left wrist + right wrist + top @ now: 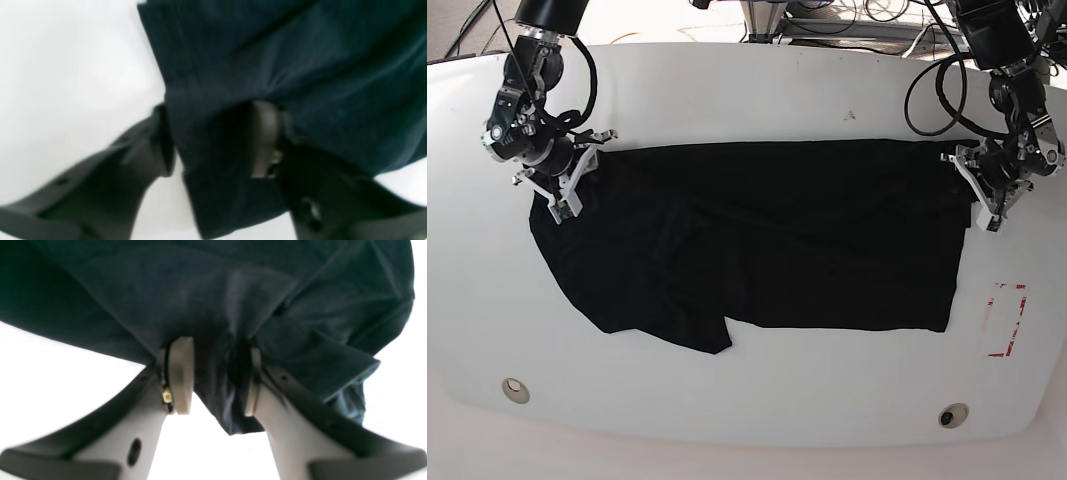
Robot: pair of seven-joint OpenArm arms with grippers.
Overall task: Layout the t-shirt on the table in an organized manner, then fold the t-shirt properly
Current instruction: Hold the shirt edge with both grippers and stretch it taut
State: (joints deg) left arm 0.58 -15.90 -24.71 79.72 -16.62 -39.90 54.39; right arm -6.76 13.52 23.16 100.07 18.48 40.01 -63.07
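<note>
Spreading across your glossy white tabletop (757,90), the plain black fabric t-shirt (767,235) lies mostly flat, rumpled near one end. Right gripper (213,376) is part open over cloth; left gripper (210,140) straddles a fold, grip unclear. Red tape rectangle (1005,320) nearby.

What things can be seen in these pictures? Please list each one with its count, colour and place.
t-shirt: one, black, spread wide across the middle of the table, wrinkled at its lower left in the base view.
table: one, glossy white, under everything.
tape mark: one, red rectangle, on the table beside the shirt.
holes: two, round, near the table's front edge.
cables: several, black, behind the table.
right gripper: one, pale jaws part open over shirt fabric.
left gripper: one, dark jaws around the shirt edge.
</note>
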